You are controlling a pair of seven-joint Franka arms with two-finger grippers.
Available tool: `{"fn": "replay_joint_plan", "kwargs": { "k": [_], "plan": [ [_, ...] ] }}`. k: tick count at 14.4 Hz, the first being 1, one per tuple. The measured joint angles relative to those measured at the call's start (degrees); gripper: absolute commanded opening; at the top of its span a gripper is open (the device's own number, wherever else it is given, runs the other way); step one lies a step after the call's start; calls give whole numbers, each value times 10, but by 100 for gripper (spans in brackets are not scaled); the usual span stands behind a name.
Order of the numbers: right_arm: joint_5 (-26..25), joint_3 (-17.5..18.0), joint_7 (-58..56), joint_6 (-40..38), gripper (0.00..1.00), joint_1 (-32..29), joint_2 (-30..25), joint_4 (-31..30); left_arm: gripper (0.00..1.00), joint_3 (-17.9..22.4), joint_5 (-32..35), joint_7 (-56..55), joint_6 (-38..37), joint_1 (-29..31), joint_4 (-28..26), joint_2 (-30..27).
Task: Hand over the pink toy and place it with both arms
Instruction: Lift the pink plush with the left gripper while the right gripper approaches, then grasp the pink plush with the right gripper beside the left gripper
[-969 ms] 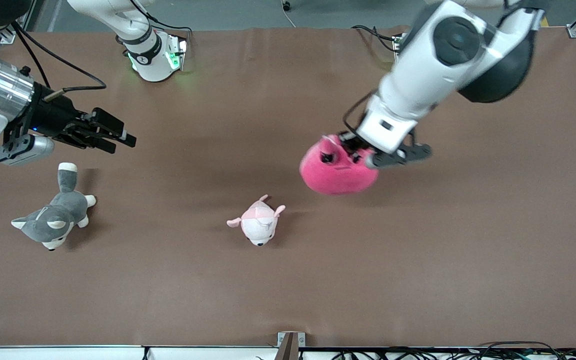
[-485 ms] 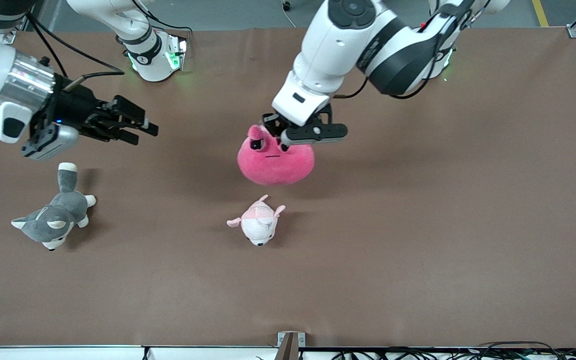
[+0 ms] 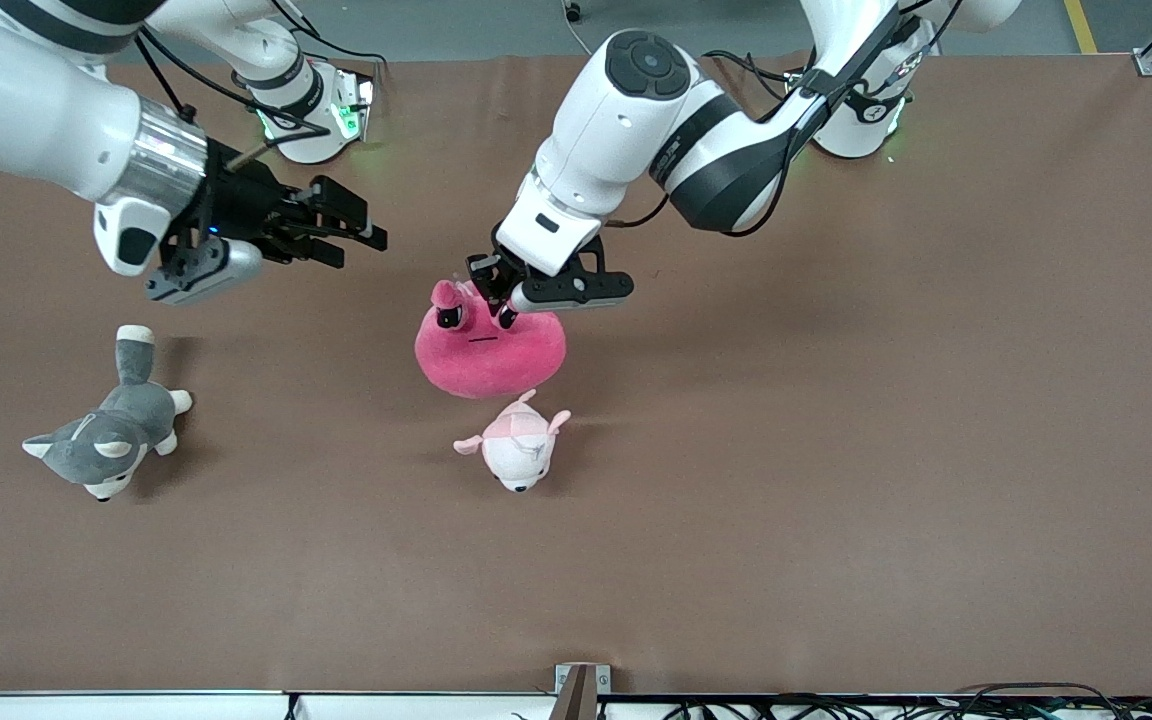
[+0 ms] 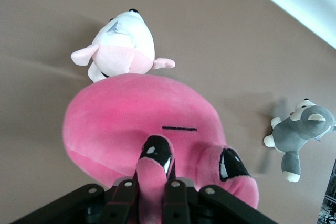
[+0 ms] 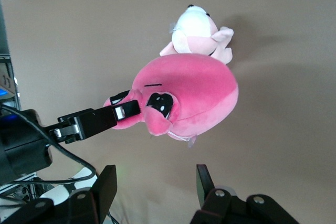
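At frame centre, the left gripper [image 3: 504, 302] pinches the pink toy [image 3: 489, 350] by an eye stalk, face toward the camera, long axis horizontal, just above the pale plush [image 3: 516, 448]. At upper left, the right gripper [image 3: 356, 228] hangs spread wide, pointing at it.

The left pincer [image 3: 502, 293] gripped the pink toy [image 3: 489, 350], apparently airborne over mid-desk [image 3: 836, 450]; the right pincer [image 3: 346, 232] hovered open nearby.

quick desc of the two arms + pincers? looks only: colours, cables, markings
Both arms are glossy white with black joint bands. The left arm has a round dark cap on one joint and black cables along it. The right arm has a silver metal ring at the wrist and a loose black cable. Left pincer and right pincer are black, two-fingered. Both bases glow green.
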Motion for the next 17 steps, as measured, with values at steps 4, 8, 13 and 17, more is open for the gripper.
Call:
{"fn": "replay_joint_plan", "kwargs": {
  "k": [4, 8, 13, 17],
  "plan": [
    [-7, 0, 2, 6, 69, 10, 42, 0, 0, 0, 0, -2, 1, -1, 4, 3],
    [-17, 0, 9, 17, 69, 11, 66, 0, 0, 0, 0, -10, 1, -2, 11, 3],
    [-19, -3, 10, 22, 69, 11, 77, 7, 0, 0, 0, -18, 1, -2, 12, 3],
    [-19, -6, 27, 21, 68, 12, 77, 28, 0, 0, 0, -20, 1, -2, 12, 3]
  ]
}}
